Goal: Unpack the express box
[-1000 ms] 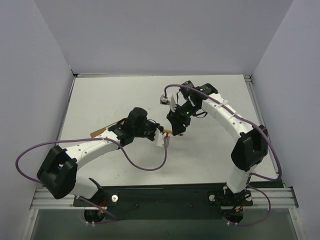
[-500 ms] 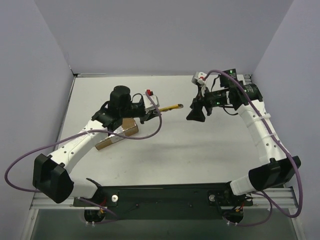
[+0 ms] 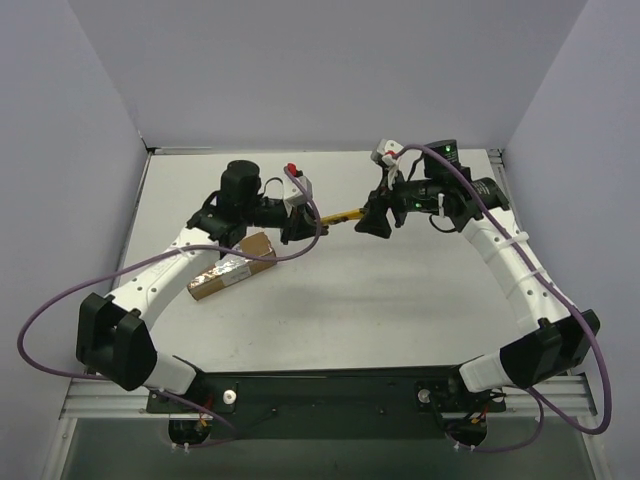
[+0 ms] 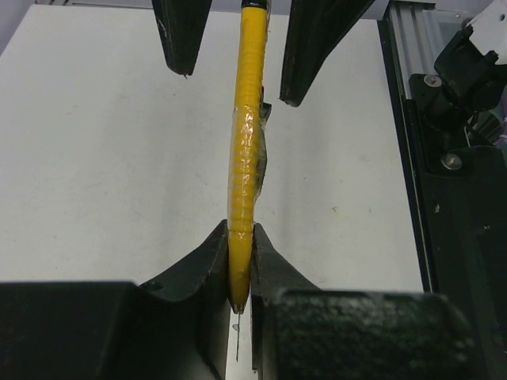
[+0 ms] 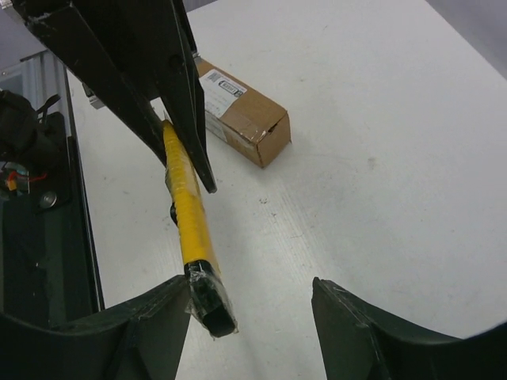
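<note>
The left arm has swung up off the express box point(image 3: 232, 266), leaving it uncovered on the table point(image 3: 400, 290), nearer than the yellow utility knife point(image 4: 247, 142) and to its left. The left gripper point(image 4: 240, 237) stays clamped on the knife's near end, holding it level above the table. Beyond the knife, the right gripper point(image 5: 247, 289), well apart from its tip half a second ago, now has its jaws spread wide either side of the black far end, not yet closed on it. This looks like a handover or blade-setting step; the box appears still sealed and no cut has begun. The box's long axis runs diagonally, label up, with its far end aimed toward the knife.
</note>
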Available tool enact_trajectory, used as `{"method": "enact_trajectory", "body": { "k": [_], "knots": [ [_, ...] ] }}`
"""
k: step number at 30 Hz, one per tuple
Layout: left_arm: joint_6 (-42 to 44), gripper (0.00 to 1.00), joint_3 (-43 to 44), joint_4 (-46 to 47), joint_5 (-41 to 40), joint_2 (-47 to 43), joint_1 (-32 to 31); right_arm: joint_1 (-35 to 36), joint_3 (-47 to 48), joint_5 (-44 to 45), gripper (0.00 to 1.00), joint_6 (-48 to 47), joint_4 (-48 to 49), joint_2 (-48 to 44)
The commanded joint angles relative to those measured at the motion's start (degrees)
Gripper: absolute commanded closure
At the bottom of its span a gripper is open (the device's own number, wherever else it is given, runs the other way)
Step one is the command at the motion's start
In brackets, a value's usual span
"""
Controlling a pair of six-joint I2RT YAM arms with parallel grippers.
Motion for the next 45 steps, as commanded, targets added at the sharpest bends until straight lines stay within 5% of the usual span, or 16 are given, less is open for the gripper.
{"method": "enact_trajectory", "body": {
  "k": [1, 9, 13, 14, 23, 29, 45],
  "knots": [
    [-3.5, 1.00, 3.7, 3.6, 6.9, 1.8, 0.8, 0.4, 2.9, -2.9, 0.43, 5.6, 6.8, -0.2],
    [-11.9, 1.00, 1.8, 14.2, 9.3, 3.5, 2.0, 2.8, 3.9, -6.2, 0.71, 10.0, 5.8, 2.4],
    [-12.3, 0.98, 1.3, 14.8, 8.7, 3.6, 2.4, 2.8, 5.3, -6.1, 0.96, 9.4, 4.1, 2.8],
    [-11.4, 0.92, 1.3, 13.1, 7.5, 3.5, 2.5, 2.7, 5.9, -5.4, 1.00, 8.4, 3.0, 2.9],
    [19.5, 0.40, 5.8, -15.4, -0.3, 1.0, 1.9, 5.3, 15.3, 3.7, 1.00, -17.1, -23.1, 6.2],
    [21.0, 0.41, 2.7, -15.2, -3.7, -2.5, 0.9, 9.4, 14.4, 14.3, 1.00, -22.4, -26.5, 6.0],
    [22.6, 0.45, 4.2, -17.0, -3.8, 1.5, -1.3, 12.5, 19.4, 15.8, 1.00, -14.3, -22.5, 9.1]
  ]
}}
